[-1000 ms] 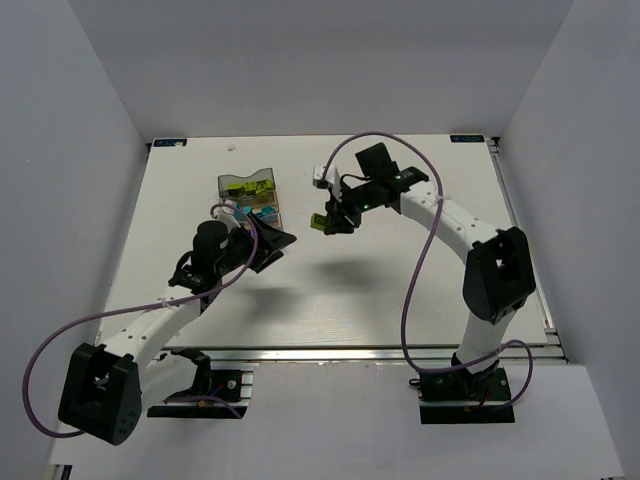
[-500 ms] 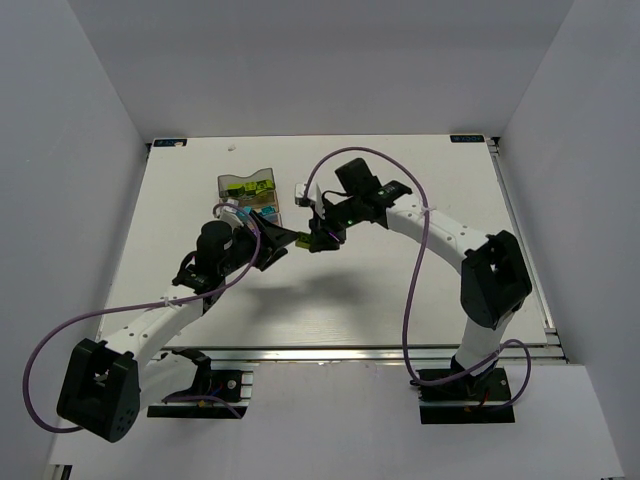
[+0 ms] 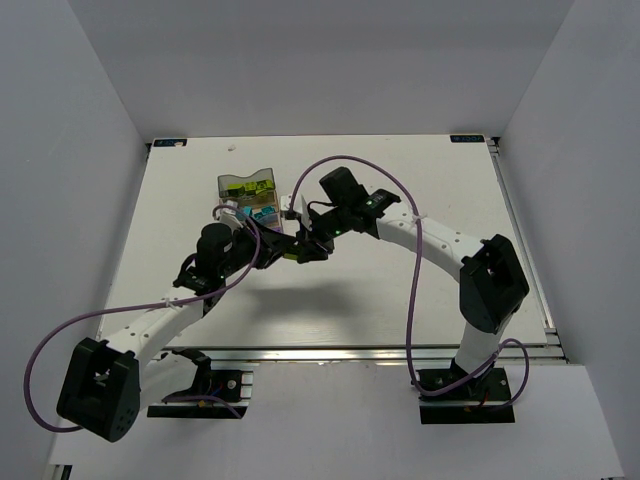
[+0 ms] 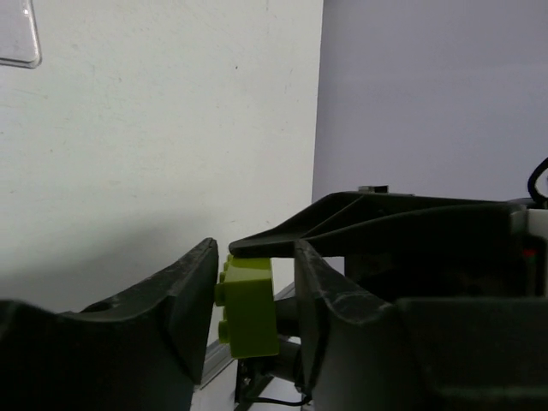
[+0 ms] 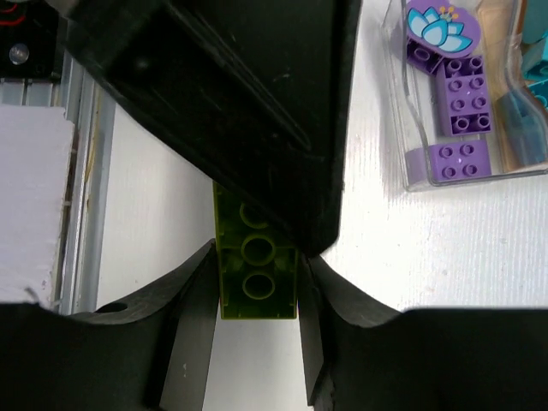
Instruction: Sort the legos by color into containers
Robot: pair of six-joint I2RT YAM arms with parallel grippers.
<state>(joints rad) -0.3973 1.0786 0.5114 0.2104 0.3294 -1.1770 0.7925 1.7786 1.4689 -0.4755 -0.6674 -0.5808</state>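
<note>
- Handover above the table (image 3: 420, 190): the left gripper (image 4: 255, 257) and the right gripper (image 5: 259, 257) meet tip to tip. The right one has its jaws pinched, and the left one is still closing its jaws, on the same lime green brick (image 5: 255, 287), which sits between both pairs of fingers and appears to be lifted off the surface.
- The containers (image 3: 226, 182) stand just beyond the left gripper, close to where the two arms meet.
- From overhead, lime bricks (image 3: 245, 186) lie in the compartment farthest from the grippers and cyan bricks (image 3: 262, 213) in the next one.
- In the right wrist view, purple bricks (image 5: 462, 94) fill the compartment up and to the right of that gripper's fingers.
- All three colours are already binned, so the sorting looks close to done.
- What remains, by the look of it: one gripper must let go, and the shared brick must be carried past the purple and cyan compartments to the lime one.
- No other loose brick can be made out from overhead, though the arms hide part of the surface.
</note>
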